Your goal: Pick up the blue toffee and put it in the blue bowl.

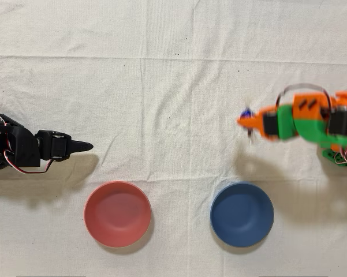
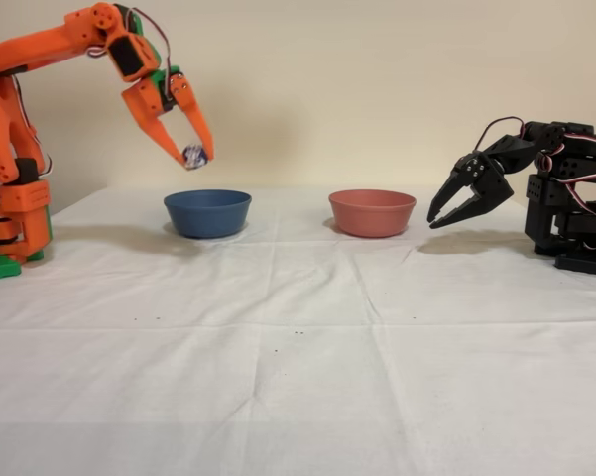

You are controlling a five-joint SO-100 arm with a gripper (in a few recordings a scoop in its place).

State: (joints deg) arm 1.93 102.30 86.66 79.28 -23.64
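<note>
My end effector (image 2: 195,157) was closed on the blue toffee (image 2: 193,156), up in the air short of the blue bowl (image 2: 207,212). To do it well, I needed to move over the bowl's middle, go low, then let go. From above, the toffee (image 1: 247,113) looked blurry and partly hidden.

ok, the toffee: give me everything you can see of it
The toffee is a small round sweet in shiny dark blue foil that glints pale in spots. It hangs in the air, pinched between the tips of the orange gripper, whose fingers point down. In the fixed view it sits higher than the blue bowl, clear of the rim and touching nothing else. In the overhead view it is a blurred blue speck at the gripper tip, short of the bowl. Wrapper ends are too small to make out.
</note>
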